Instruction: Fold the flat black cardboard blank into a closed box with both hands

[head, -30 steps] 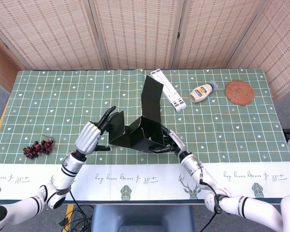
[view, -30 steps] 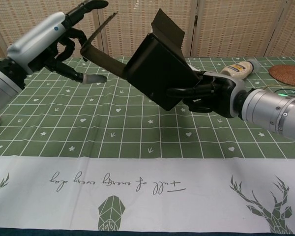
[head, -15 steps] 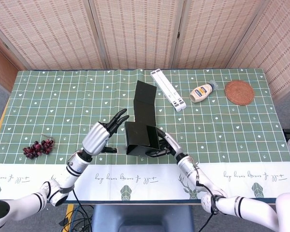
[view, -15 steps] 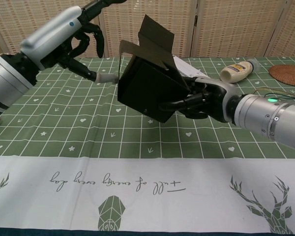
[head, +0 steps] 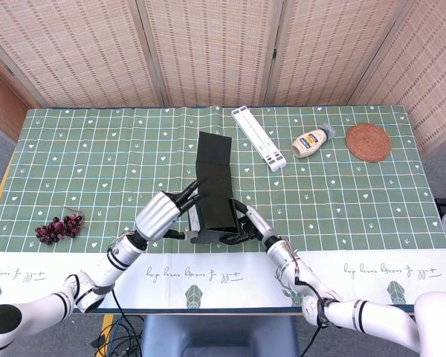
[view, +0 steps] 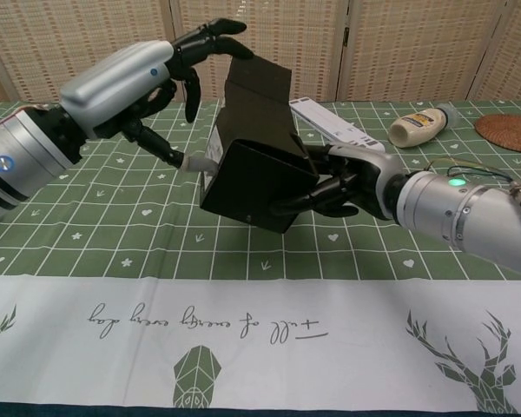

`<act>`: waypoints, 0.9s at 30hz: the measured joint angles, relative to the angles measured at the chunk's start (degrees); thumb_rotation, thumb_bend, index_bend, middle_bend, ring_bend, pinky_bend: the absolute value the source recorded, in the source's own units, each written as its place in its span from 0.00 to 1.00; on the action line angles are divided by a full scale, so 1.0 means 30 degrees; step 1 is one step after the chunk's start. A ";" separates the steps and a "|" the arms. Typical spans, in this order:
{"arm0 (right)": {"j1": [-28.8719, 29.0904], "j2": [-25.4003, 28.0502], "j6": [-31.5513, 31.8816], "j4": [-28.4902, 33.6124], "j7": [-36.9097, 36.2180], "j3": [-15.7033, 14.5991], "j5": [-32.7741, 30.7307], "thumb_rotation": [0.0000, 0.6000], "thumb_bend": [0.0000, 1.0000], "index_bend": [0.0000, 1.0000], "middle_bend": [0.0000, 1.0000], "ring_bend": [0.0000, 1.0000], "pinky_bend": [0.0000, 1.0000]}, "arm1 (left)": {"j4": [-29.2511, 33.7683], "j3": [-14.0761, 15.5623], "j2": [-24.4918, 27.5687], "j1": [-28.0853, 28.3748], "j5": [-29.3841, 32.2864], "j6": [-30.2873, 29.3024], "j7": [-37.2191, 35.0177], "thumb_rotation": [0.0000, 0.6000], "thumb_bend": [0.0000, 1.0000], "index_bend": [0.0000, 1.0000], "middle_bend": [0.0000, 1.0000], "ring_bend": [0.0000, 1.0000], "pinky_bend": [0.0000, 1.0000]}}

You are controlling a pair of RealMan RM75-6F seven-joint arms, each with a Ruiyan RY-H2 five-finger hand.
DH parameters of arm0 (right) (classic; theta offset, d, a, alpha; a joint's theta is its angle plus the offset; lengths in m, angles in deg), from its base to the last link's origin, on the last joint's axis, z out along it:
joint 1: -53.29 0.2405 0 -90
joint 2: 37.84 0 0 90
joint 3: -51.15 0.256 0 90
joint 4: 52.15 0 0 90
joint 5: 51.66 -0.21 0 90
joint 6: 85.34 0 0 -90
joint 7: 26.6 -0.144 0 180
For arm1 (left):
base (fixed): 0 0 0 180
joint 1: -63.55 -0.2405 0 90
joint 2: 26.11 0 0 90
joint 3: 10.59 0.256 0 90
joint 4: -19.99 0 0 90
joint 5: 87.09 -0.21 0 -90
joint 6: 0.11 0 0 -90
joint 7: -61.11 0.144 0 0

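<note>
Head view showed the black cardboard box [head: 214, 195] held just above the green tablecloth [head: 97, 149], near the front middle of the table, its body now narrow and squared, with the long lid flap [head: 212, 147] stretching away toward the screen wall. Compared with 1 second earlier, when the side panel was splayed out to the left and the lid stood tilted up, the walls had been drawn in and the whole piece turned to face front; half a second earlier the left flap was still open. The right hand [view: 340, 181] was clamped on the box, its fingers wrapped across the near face, while the left hand [view: 161, 74] had come in against the left wall, its fingers [view: 210, 35] curled in the air and its thumb pressing rather than grasping, as far as the chest view showed. I judged the body to be nearly formed, leaving the lid to be folded down and tucked. A white strip showed at the box's left seam in the chest view; whether it was a label could not be told. Further out lay a white folded stand [head: 259, 137], a mayonnaise bottle [head: 313, 141] with a yellow label too small to read, a round woven coaster [head: 368, 142] and a bunch of grapes [head: 59, 226]. Cursive script printed on the white border [view: 208, 325] was upside down and not legible.
</note>
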 measured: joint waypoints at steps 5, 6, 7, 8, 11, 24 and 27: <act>0.0376 -0.0241 -0.0296 -0.0271 0.1069 -0.0030 -0.0697 1.00 0.17 0.38 0.44 0.81 1.00 | -0.2371 0.0467 -0.0869 0.0258 -0.0562 -0.0470 -0.0322 1.00 0.08 0.28 0.16 0.59 0.87; 0.0456 -0.0316 -0.0345 -0.0388 0.1312 -0.0050 -0.0817 1.00 0.17 0.38 0.44 0.81 1.00 | -0.2954 0.0631 -0.1091 0.0303 -0.0686 -0.0567 -0.0460 1.00 0.08 0.29 0.16 0.59 0.87; 0.0516 -0.0384 -0.0372 -0.0498 0.1500 -0.0068 -0.0898 1.00 0.17 0.38 0.44 0.81 1.00 | -0.3372 0.0768 -0.1254 0.0330 -0.0768 -0.0617 -0.0579 1.00 0.08 0.29 0.16 0.60 0.87; 0.0577 -0.0464 -0.0395 -0.0625 0.1689 -0.0088 -0.0976 1.00 0.17 0.38 0.44 0.81 1.00 | -0.3770 0.0909 -0.1418 0.0349 -0.0838 -0.0656 -0.0724 1.00 0.08 0.29 0.17 0.60 0.87; 0.0774 -0.0754 -0.0456 -0.1103 0.2298 -0.0183 -0.1140 1.00 0.17 0.38 0.44 0.81 1.00 | -0.4964 0.1347 -0.1960 0.0346 -0.0965 -0.0743 -0.1376 1.00 0.08 0.30 0.18 0.60 0.87; 0.1114 -0.1948 -0.0988 -0.3177 0.2888 -0.0495 -0.0845 1.00 0.17 0.38 0.44 0.81 1.00 | -0.9464 0.3170 -0.4227 -0.0694 -0.1027 -0.0872 -0.4069 1.00 0.08 0.31 0.20 0.60 0.87; 0.1080 -0.2212 -0.0967 -0.3564 0.2829 -0.0603 -0.0483 1.00 0.17 0.38 0.44 0.81 1.00 | -1.0259 0.3529 -0.4619 -0.0854 -0.1106 -0.0949 -0.4360 1.00 0.08 0.31 0.21 0.61 0.87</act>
